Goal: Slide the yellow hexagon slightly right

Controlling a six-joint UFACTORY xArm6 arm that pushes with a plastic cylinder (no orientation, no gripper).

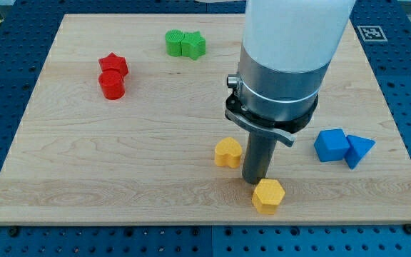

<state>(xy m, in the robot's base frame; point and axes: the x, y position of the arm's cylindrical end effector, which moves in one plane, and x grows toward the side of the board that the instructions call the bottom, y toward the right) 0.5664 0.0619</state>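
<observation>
The yellow hexagon (pixel 268 195) lies near the board's bottom edge, a little right of centre. My tip (pixel 254 181) is at the lower end of the dark rod, touching or nearly touching the hexagon's upper left side. A yellow heart-shaped block (pixel 227 153) lies just left of the rod, above and left of the hexagon.
A red star (pixel 113 64) and a red cylinder (pixel 111 85) sit together at the upper left. Two green blocks (pixel 185 43) touch at the top centre. A blue cube (pixel 332 145) and a blue triangle (pixel 359 150) lie at the right. The wooden board (pixel 120 164) ends just below the hexagon.
</observation>
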